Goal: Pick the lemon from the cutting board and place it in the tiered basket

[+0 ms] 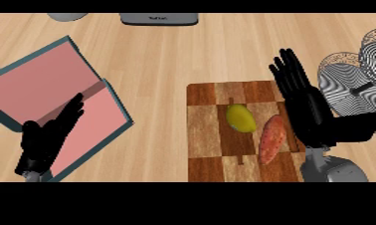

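Right hand [307,100] fingers straight, spread; lemon [241,118] lay left of fingers on cutting board [208,134], untouched. Left hand [46,138] fingers straight, together.

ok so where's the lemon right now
In the head view the lemon lies on the cutting board at lower right, just left of the sweet potato and the open right robot hand.
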Robot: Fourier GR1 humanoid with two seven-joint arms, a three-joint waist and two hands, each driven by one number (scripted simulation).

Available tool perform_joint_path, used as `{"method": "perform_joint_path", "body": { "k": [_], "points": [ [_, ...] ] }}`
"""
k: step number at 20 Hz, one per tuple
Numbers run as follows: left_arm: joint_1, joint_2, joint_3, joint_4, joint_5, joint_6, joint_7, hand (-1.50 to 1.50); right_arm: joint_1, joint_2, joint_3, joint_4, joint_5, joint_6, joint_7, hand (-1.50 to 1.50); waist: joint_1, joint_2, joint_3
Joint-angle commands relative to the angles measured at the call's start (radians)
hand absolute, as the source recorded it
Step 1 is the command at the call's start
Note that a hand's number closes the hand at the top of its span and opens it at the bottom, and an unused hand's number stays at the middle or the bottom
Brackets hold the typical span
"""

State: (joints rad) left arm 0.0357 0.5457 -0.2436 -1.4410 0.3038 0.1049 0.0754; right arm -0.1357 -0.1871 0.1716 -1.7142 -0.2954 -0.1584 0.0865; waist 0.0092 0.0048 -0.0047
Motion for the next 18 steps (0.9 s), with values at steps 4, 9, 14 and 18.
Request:
{"method": "perform_joint_path", "body": {
  "k": [4, 9, 14, 18],
  "points": [
    [-0.126, 0.009, 0.068, -0.024, -0.143, 0.137, -0.036, 0.00, -0.085, -0.033, -0.024, 0.100, -0.071, 0.142, 0.017, 1.50, -0.002, -0.002, 0.006],
    [-0.133, 0.007, 0.091, -0.032, -0.147, 0.169, -0.064, 0.00, 0.026, -0.188, -0.098, 0.201, 0.217, -0.121, 0.116, -1.50, -0.036, 0.001, -0.004],
    [-0.181, -0.063, 0.058, -0.023, -0.219, 0.212, -0.011, 0.00, 0.080, -0.200, -0.110, 0.053, 0.238, -0.142, 0.192, -1.50, -0.019, -0.006, 0.004],
    [-0.137, -0.074, 0.050, -0.017, -0.240, 0.209, -0.054, 0.00, 0.027, -0.344, -0.093, -0.048, 0.233, 0.002, 0.361, -1.50, -0.011, -0.008, 0.003]
  ]
}}
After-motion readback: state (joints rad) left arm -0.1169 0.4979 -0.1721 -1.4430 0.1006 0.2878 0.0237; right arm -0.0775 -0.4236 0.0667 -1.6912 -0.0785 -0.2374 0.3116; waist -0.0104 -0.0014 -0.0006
